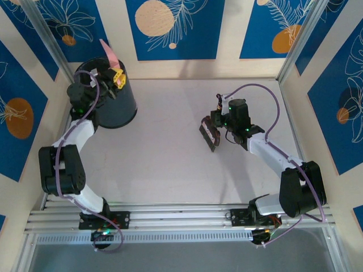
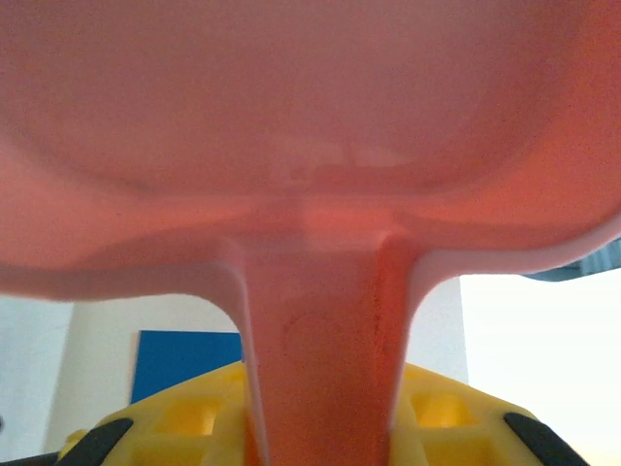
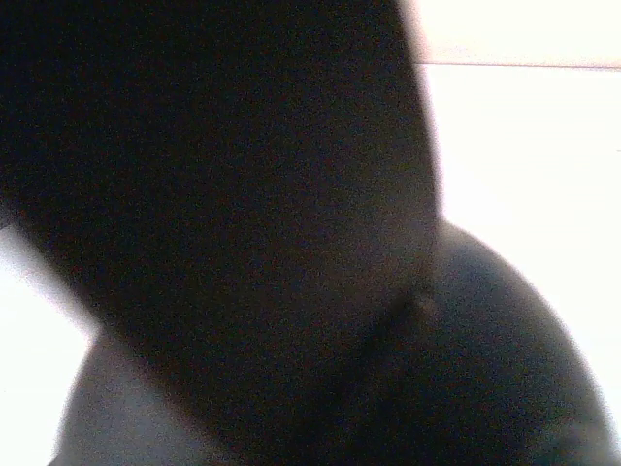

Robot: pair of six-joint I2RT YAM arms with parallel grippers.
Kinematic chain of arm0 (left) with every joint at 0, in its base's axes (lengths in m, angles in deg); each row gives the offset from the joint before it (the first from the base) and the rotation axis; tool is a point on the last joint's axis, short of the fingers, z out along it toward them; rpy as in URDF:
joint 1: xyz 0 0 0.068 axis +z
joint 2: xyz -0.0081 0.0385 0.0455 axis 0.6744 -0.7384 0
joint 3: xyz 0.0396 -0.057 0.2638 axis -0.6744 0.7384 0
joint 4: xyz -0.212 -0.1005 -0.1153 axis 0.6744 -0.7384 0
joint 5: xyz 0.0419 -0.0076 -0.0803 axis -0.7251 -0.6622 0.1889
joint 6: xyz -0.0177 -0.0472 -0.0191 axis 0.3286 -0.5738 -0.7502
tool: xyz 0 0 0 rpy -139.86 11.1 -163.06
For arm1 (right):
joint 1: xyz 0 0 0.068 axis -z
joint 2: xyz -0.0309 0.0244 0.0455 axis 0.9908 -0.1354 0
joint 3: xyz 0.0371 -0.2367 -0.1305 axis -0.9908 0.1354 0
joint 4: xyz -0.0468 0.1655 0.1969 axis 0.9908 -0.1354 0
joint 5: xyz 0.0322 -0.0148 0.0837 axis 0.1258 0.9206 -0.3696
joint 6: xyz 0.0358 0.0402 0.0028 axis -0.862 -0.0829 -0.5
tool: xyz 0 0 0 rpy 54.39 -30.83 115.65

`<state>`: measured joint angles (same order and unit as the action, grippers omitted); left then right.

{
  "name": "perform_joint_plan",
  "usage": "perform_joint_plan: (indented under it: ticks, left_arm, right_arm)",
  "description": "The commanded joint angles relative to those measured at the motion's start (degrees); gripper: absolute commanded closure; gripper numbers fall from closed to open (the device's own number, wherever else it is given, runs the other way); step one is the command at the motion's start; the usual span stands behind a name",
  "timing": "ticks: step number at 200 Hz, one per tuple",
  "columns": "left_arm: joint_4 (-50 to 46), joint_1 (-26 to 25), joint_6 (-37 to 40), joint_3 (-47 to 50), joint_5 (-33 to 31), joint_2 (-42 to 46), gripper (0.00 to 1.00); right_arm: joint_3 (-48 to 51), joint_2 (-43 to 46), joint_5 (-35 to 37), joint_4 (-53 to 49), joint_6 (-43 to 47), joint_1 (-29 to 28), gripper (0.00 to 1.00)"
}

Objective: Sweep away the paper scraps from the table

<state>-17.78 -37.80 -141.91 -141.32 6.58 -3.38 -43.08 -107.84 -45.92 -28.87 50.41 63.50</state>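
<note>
My left gripper (image 1: 116, 79) is shut on the handle of a pink dustpan (image 1: 108, 51), which is tilted up over a dark round bin (image 1: 116, 105) at the table's far left. In the left wrist view the dustpan (image 2: 310, 126) fills the top and its handle runs down between my yellow fingers (image 2: 184, 417). Right of the table's (image 1: 164, 164) middle, my right gripper (image 1: 218, 122) is shut on a dark brush (image 1: 209, 135) with its head above the surface. The brush (image 3: 223, 194) is a dark blur in the right wrist view. The paper scraps are out of view.
Patterned blue-and-cream walls (image 1: 176, 28) close in the table at the back and both sides. Aluminium rails (image 1: 181, 218) run along the near edge by the arm bases. The bin stands against the far-left corner.
</note>
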Motion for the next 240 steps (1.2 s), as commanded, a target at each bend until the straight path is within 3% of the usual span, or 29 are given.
perform_joint_plan:
  ticks: [1,56,88,114,167,240]
  left_arm:
    - [-14.7,-0.3,15.0,-3.5,2.9,4.2,1.00]
    - [-55.3,-0.5,53.0,-13.7,1.4,8.3,1.00]
    - [-69.9,-1.4,68.5,-17.6,0.4,8.8,1.00]
    - [-83.1,-3.3,82.2,-21.4,-5.5,9.0,1.00]
    - [-95.7,-10.9,96.7,-24.7,-19.2,8.9,1.00]
    - [-102.5,-23.5,106.1,-27.9,-35.7,2.9,1.00]
  right_arm:
    - [-1.5,0.2,-0.9,0.8,-1.0,0.1,1.00]
    - [-0.6,1.5,-1.2,1.6,-1.1,0.7,1.00]
    - [0.0,1.9,-1.6,2.1,-1.4,1.0,1.00]
    - [0.2,2.2,-1.5,2.4,-1.6,1.1,1.00]
    - [0.5,2.5,-1.1,2.6,-1.9,1.2,1.00]
    - [1.9,4.7,1.0,2.6,-1.8,1.5,1.00]
